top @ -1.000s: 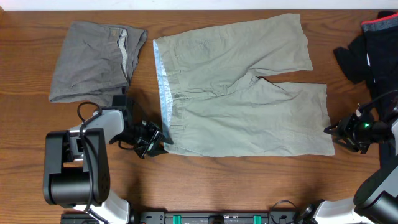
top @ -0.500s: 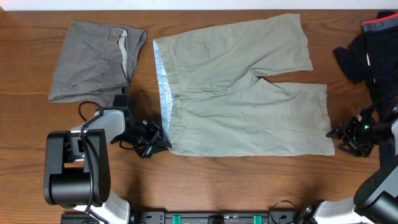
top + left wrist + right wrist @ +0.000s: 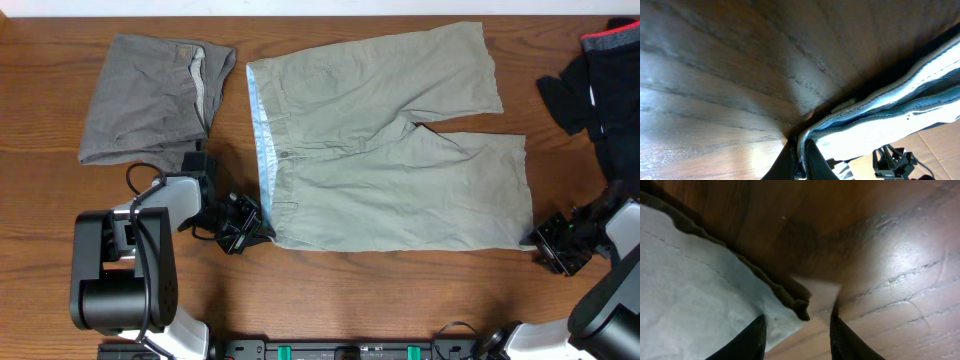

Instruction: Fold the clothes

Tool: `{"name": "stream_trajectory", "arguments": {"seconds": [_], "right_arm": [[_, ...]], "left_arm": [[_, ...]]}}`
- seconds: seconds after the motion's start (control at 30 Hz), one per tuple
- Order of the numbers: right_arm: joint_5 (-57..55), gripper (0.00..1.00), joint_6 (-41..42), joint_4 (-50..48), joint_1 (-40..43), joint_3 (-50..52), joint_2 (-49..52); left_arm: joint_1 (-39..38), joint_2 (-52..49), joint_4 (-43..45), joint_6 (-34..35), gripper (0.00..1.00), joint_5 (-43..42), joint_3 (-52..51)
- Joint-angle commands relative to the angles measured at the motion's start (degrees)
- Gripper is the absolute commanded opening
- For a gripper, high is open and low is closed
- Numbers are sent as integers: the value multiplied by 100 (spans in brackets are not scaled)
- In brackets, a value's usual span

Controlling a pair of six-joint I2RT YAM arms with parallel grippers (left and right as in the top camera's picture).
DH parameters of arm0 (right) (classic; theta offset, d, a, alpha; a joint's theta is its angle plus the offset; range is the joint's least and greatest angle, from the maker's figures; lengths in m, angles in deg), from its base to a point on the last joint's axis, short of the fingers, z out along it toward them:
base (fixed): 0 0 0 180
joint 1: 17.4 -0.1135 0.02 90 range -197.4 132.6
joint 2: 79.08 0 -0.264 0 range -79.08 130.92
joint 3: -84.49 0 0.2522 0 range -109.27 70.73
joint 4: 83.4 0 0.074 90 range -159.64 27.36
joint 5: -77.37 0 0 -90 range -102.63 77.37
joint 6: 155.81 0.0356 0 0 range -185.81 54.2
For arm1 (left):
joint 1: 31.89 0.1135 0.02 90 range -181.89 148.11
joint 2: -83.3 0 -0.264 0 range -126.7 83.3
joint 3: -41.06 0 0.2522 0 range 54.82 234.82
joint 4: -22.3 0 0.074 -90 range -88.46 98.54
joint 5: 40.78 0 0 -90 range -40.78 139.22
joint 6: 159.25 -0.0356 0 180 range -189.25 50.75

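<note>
Pale khaki-green cotton trousers (image 3: 390,150) lie spread flat across the middle of a brown wooden table (image 3: 330,300), with the light-blue-lined waistband to the left and both legs pointing right. The left gripper (image 3: 250,225) is clenched on the near corner of the waistband, and the left wrist view shows the layered edge pinched between its fingertips (image 3: 800,165). The right gripper (image 3: 553,245) sits at the near hem corner with its jaws apart. The right wrist view shows that corner lying loose between the fingers (image 3: 760,335), not pinched. The main risk is a one-sided lift: if the right jaws close short of the hem or catch only the top layer, the leg could slip free and the fold would skew or bunch. A thin pinch at the waistband could also let go under tension. Mid-grey cotton shorts (image 3: 150,95) rest folded at the far left, near the left arm. A black garment with red trim (image 3: 600,70) lies at the far right edge.
</note>
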Motion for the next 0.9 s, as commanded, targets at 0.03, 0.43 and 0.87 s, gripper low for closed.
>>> {"name": "stream_trajectory", "arguments": {"seconds": [0.03, 0.43, 0.87], "right_arm": [[107, 35, 293, -122, 33, 175, 39], [291, 1, -179, -474, 33, 116, -131], [105, 1, -422, 1460, 33, -1681, -1672]], "left_arm": [[20, -2, 39, -81, 6, 345, -85], [20, 0, 74, -304, 7, 339, -66], [20, 1298, -1156, -1095, 6, 822, 234]]}}
